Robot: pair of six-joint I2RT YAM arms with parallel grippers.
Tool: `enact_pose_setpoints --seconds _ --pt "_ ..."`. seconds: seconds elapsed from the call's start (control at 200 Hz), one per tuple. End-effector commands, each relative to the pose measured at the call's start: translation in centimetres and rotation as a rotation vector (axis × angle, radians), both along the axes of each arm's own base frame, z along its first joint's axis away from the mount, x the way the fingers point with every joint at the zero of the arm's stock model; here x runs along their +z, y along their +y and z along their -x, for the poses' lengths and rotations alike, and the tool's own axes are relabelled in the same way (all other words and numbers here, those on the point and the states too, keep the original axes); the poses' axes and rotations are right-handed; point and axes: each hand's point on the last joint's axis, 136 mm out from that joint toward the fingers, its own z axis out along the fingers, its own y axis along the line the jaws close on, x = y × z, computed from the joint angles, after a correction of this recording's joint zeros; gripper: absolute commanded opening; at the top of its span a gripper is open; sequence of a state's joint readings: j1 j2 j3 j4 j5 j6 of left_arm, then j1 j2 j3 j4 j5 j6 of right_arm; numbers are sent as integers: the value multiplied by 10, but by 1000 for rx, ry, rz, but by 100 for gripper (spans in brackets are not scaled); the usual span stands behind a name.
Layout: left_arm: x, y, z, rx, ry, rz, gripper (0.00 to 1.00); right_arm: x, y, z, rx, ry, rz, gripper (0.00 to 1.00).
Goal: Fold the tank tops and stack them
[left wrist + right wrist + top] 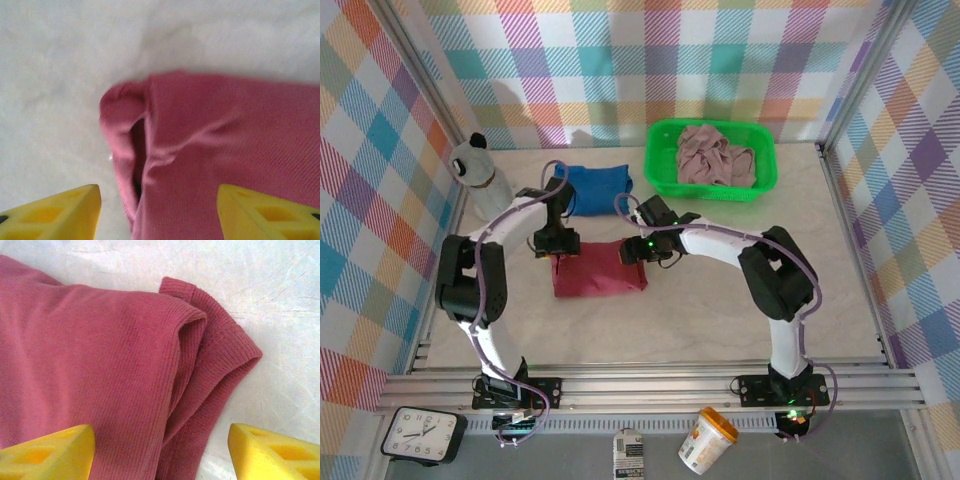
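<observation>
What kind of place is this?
Probably a robot practice booth, not a home: checkered walls on a metal frame, and a left arm and right arm bolted to the table, reaching a dark red tank top.

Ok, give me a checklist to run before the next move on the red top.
1. Left gripper open, nothing held: ok.
2. Right gripper open, nothing held: ok.
3. Red top folded neatly: not ok, a strap sticks out at the corner under the right gripper.
4. Blue top folded: ok.
5. Pink top folded: not ok, crumpled in the basket.
6. Red top's lower layers aligned: cannot tell.
</observation>
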State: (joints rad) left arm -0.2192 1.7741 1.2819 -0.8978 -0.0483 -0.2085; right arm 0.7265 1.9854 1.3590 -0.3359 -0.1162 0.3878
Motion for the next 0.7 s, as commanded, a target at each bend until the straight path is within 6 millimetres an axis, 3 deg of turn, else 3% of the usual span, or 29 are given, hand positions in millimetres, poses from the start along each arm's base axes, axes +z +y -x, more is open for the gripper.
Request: enact_pose_setpoints --seconds 0.0,0.22,0.355,0.54,0.695 --pt "-6 2 19 65 27 111 66 -7 11 2 23 20 13 71" --pt "-29 -25 15 62 34 299 65 -23 18 8 44 40 47 66" --pt "-44 -30 15 63 66 328 56 -34 24 13 71 20 110 62" --pt "-56 -28 20 57 102 312 32 -50 20 18 81 30 170 51" --pt "-52 -31 18 40 111 327 8 -38 24 17 88 17 143 28"
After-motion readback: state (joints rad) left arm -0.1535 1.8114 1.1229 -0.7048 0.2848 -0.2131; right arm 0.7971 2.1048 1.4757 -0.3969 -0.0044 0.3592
